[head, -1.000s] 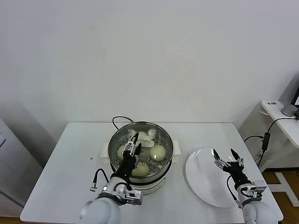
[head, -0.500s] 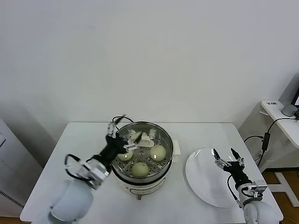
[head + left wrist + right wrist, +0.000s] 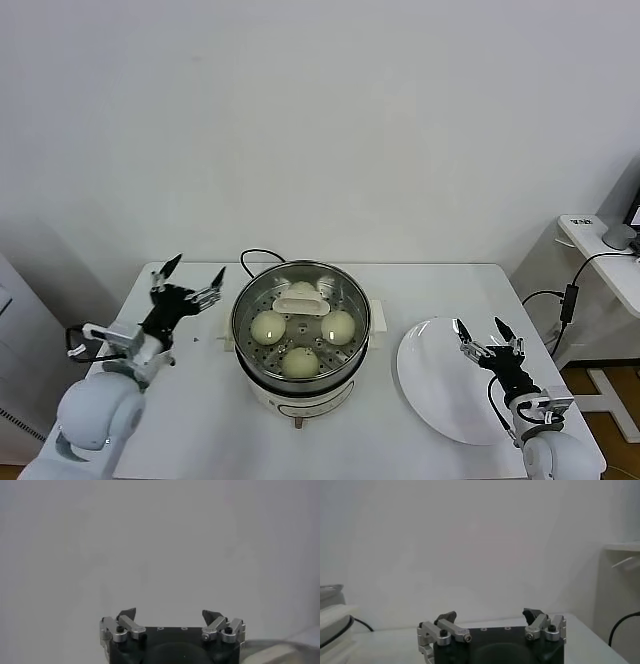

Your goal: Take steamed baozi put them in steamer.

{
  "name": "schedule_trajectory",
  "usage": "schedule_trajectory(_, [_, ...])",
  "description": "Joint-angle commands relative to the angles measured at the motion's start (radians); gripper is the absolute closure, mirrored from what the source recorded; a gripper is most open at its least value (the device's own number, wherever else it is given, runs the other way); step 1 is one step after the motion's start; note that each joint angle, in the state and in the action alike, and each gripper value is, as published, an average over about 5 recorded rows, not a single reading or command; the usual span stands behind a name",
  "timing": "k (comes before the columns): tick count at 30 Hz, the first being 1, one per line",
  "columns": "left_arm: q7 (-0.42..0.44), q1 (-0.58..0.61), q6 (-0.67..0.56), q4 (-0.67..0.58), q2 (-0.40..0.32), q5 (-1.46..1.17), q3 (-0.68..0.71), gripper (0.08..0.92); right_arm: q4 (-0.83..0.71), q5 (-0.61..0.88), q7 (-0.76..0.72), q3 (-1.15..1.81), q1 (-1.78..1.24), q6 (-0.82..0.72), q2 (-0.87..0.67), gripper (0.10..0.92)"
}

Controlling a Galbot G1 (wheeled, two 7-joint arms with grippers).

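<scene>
The steamer (image 3: 352,300), a shiny steel pot on a white base, stands mid-table. Three cream-white baozi lie on its perforated floor, at the left (image 3: 268,325), the right (image 3: 339,325) and the front (image 3: 300,362). Another white bun (image 3: 301,294) lies at the far side. My left gripper (image 3: 187,278) hovers open and empty to the left of the steamer, clear of its rim. In the left wrist view the left gripper (image 3: 170,614) faces only the bare wall. My right gripper (image 3: 487,335) stays open and empty over the white plate (image 3: 430,385). The right wrist view shows the right gripper (image 3: 491,615) empty too.
A black cord (image 3: 255,257) loops behind the steamer. A white side table (image 3: 598,238) with cables stands off the table's right edge. The steamer's side (image 3: 330,607) shows far off in the right wrist view. Bare tabletop lies left of the steamer.
My left gripper has come up from above the steamer and swung to the left of it, opening wide. The baozi stay in the pot. The right arm has not moved.
</scene>
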Motion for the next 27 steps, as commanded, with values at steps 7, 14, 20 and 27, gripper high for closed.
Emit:
schedule_trajectory(7, [-0.015,0.077,0.008,0.243,0.006,-0.101,-0.141,0.177,-0.003,-0.008,-0.01,-0.008,0.015,-0.015,-0.006,0.203])
schedule_trajectory(14, [-0.01,0.084,0.0,0.247,-0.007,-0.071,-0.132,0.177,-0.007,-0.019,-0.009,-0.007,0.016,-0.018,-0.006,0.203])
schedule_trajectory(20, [-0.01,0.075,0.007,0.255,-0.015,-0.067,-0.125,0.177,-0.012,-0.027,-0.008,-0.007,0.013,-0.021,-0.002,0.203])
schedule_trajectory(27, [-0.006,0.072,0.012,0.256,-0.014,-0.068,-0.12,0.177,-0.013,-0.031,-0.006,-0.004,0.009,-0.025,0.0,0.203])
